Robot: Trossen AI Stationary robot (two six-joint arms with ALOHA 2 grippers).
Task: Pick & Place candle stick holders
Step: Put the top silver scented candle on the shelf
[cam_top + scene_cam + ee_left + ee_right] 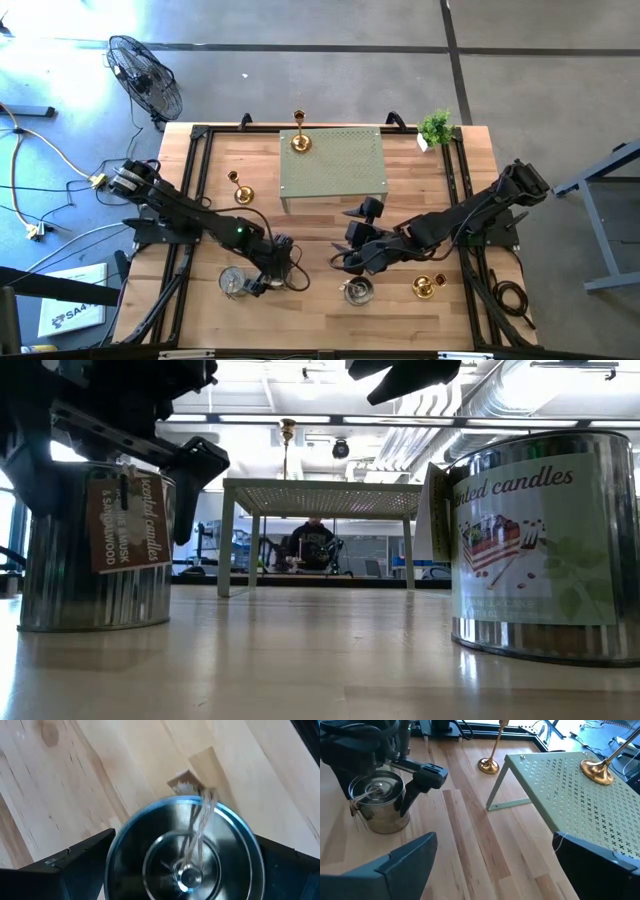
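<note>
Left wrist view: wide-open left gripper (182, 865) straddling squat silvery cylindrical candle holder (182, 850), gripping nothing yet, evidently positioned for pickup; right gripper (345, 262) open, empty.

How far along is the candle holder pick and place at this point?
Looks done: one brass holder stands on the green shelf. In hand: the open left gripper straddles a silver holder, not yet gripped. Left: brass holders at and, and the silver one by the open right gripper.
</note>
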